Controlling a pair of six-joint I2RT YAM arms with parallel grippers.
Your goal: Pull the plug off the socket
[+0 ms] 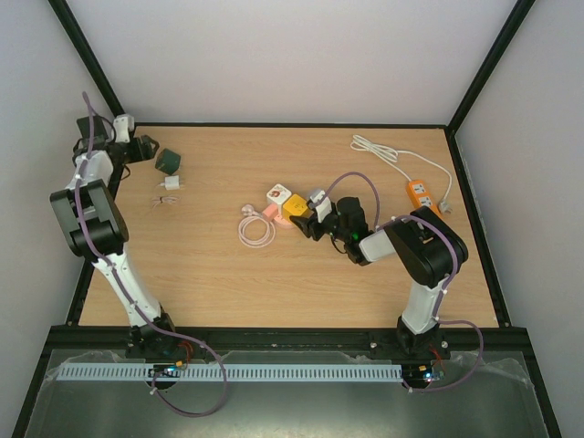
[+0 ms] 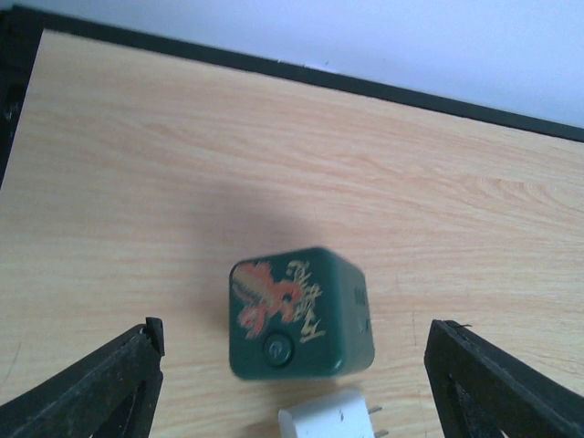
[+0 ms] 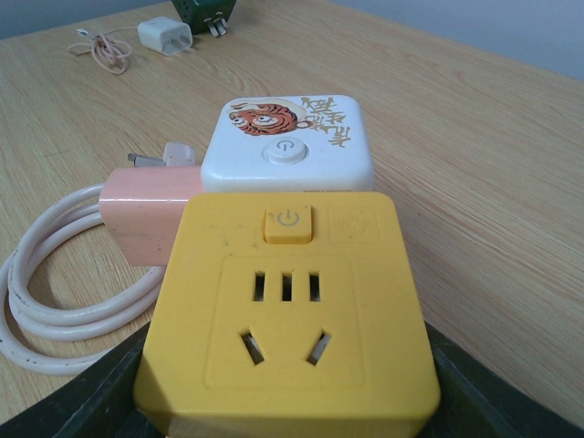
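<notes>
My right gripper is shut on a yellow cube socket, one finger on each side; in the top view the gripper is at mid-table. A white cube socket with a tiger print touches the yellow cube's far side. A pink plug with a white cable coil lies against the yellow cube's left side; I cannot tell whether it is plugged in. My left gripper is open at the far left, its fingers still short of a green cube socket. A white charger plug lies just below the cube.
An orange power strip with a white cord lies at the back right. A small thin cable lies near the green cube. Black frame rails border the table.
</notes>
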